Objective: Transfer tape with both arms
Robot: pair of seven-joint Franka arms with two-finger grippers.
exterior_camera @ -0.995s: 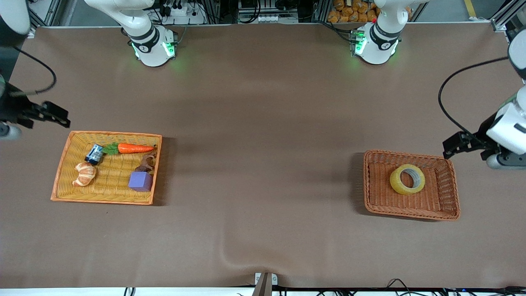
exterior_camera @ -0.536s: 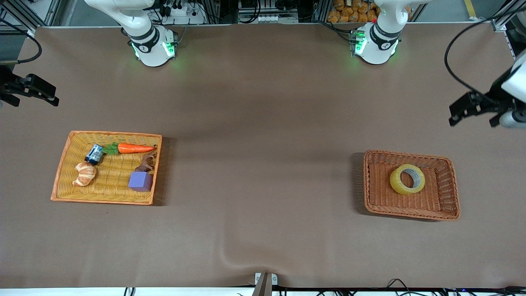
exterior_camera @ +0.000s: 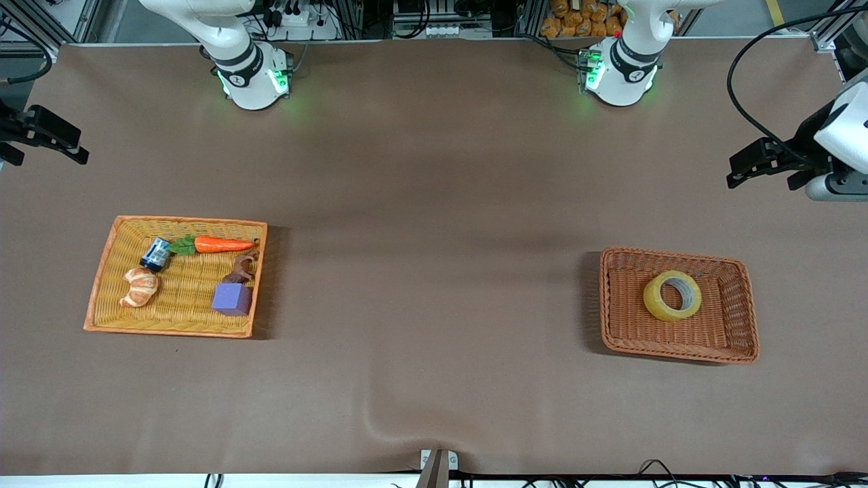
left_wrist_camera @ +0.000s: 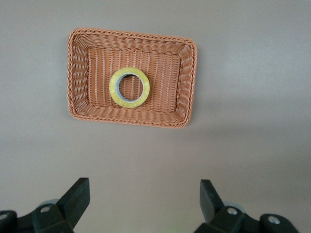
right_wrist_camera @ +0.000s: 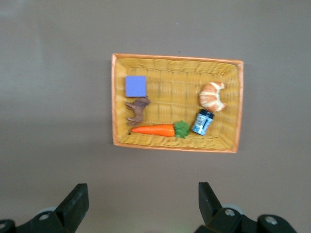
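Tape (exterior_camera: 672, 295) sits flat in the brown wicker basket (exterior_camera: 678, 352) at the left arm's end of the desk (exterior_camera: 434, 203), hole up, grey-white core showing in the left wrist view (left_wrist_camera: 129, 87). It lies roughly mid-basket, slightly toward the arm bases, clear of all four walls. Nothing else is in that basket (left_wrist_camera: 77, 73).

Left end effector (exterior_camera: 746, 166) is up over bare desk between its base side and the brown basket, near the desk's end; fingers (left_wrist_camera: 73, 199) spread wide, holding nothing. Nothing between it and the tape.

Right end effector (exterior_camera: 51, 139) is at the other end, at the desk's edge, toward the bases from the yellow basket (exterior_camera: 102, 318); fingers (right_wrist_camera: 73, 204) also spread wide, holding nothing.

Yellow basket (right_wrist_camera: 177, 63) with orange rim carries the clutter:
- carrot (exterior_camera: 220, 245) along the base-side wall, green leaves toward the can
- small blue can (exterior_camera: 155, 254) on its side, touching the leaves
- croissant (exterior_camera: 139, 286) just camera-side of the can
- purple cube (exterior_camera: 232, 299) near the wall facing desk centre
- brown figure (exterior_camera: 241, 269) between carrot and cube, touching the cube

Can label: light print on blue (right_wrist_camera: 201, 123), not readable. No legible writing on the tape or baskets. Green lights on both arm bases. Desk cover has a ripple (exterior_camera: 380, 423) at the camera-side edge, well apart from both baskets.
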